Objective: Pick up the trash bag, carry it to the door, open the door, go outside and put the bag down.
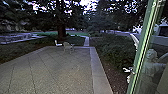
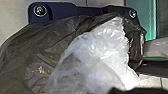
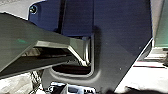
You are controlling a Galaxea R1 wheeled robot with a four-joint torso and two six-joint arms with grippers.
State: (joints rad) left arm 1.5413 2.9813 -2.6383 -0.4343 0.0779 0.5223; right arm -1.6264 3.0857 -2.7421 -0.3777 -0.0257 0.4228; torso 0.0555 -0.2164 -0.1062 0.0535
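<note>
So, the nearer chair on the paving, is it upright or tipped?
Upright: the chair has its back up and legs on the paving.

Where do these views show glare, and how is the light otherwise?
Head view: dim light on the grey stone paving, bright patches of sky between dark, leafy trees; left wrist view: strong glare on the crinkled white plastic, fainter shine on the dark plastic trash bag; right wrist view: pale ground nearly washed out.

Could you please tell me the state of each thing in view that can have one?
Trash bag: bulging, creased; whether gripped, cannot tell.
Chair: upright, empty.
Green-edged glass panel: whether an open door, cannot tell.
Person: upright, seen in that glass.
</note>
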